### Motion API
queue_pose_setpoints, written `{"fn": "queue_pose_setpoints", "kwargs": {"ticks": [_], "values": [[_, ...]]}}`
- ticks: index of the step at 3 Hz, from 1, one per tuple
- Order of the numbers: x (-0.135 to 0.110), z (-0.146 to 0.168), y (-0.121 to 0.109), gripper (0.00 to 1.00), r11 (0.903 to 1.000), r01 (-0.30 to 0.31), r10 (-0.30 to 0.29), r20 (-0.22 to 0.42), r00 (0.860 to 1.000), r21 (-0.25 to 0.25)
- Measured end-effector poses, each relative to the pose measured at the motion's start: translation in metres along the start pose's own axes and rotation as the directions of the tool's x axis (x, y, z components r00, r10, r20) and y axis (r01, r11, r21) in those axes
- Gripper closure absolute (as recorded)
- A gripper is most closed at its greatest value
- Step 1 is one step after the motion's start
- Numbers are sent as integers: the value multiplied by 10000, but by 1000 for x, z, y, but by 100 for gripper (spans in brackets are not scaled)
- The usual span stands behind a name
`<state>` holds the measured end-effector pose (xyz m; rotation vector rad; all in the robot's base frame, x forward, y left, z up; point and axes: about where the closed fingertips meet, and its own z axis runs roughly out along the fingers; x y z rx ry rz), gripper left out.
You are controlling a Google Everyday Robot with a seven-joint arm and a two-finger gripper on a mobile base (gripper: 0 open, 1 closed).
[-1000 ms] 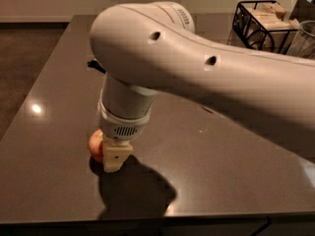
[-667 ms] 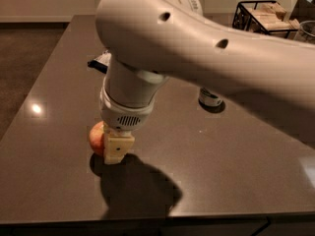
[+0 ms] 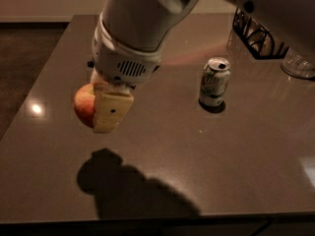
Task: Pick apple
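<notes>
The apple [image 3: 83,103] is red with a paler yellow side and shows at the left of the camera view. My gripper [image 3: 106,107] is shut on it, with one cream finger [image 3: 112,111] across its right side. The apple hangs in the air above the dark table [image 3: 221,156], and its shadow lies on the table below. The far side of the apple is hidden behind the finger and the wrist.
A green and white soda can [image 3: 214,82] stands upright right of centre. A black wire basket [image 3: 258,33] and a clear glass [image 3: 298,63] stand at the back right. The table's left edge [image 3: 34,77] drops to the floor.
The gripper has risen from the table with the apple in it and come closer to the camera. The arm has lifted, so the soda can now shows.
</notes>
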<state>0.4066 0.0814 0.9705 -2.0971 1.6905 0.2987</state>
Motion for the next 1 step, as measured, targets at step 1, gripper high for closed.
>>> {"fn": "queue_pose_setpoints", "kwargs": {"ticks": [1], "values": [[-2, -4, 0, 100, 10000, 35, -36, 28, 10000, 61]]}}
